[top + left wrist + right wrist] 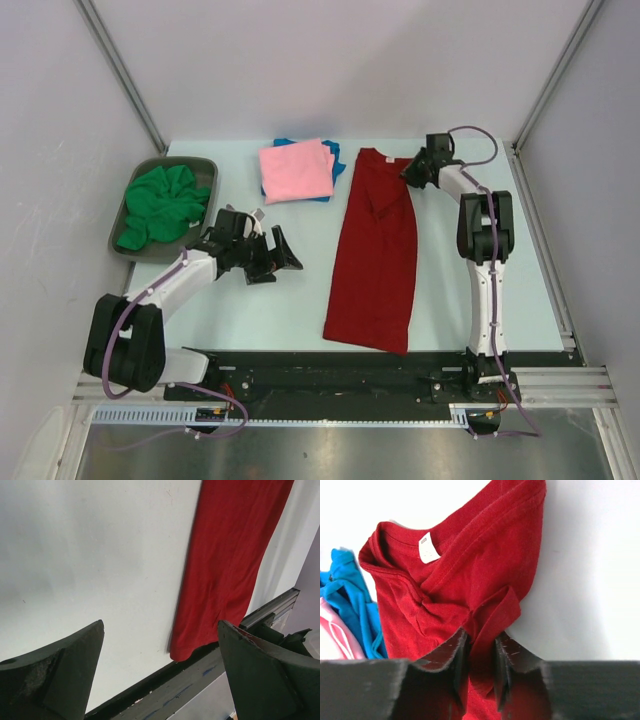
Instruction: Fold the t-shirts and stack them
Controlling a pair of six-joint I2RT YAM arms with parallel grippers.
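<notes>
- Across the pale surface [300,290], right of centre, the dark red t-shirt [375,255] lies as a long narrow strip. Its collar [375,153] is at the far end and its hem [365,340] at the near end. I judge this is the piece in hand: it is folded lengthwise but not yet crosswise.
- At far left, the grey tray [190,161] holds the green t-shirt [160,205], crumpled and unfolded.
- At the far middle, the pink t-shirt [295,170] lies folded on top of the blue t-shirt [283,143], whose edges peek out. That stack sits just beside the red collar.
- My right jaws are narrow, pinching a bunched fold of the red cloth by the sleeve [495,611], near the collar. The pinch looks to hold only a ridge of the top layer. Lifting could peel that layer off and undo the strip, or the cloth could slip out altogether.
- My left jaws stand wide and hold nothing, hovering over bare surface apart from the red shirt. With the hem end unheld, a pull from one side could drag the shirt askew. It could also sweep the collar into the pink-and-blue stack.
- Smallest, the white tag [429,547] sits inside the collar, facing up.
</notes>
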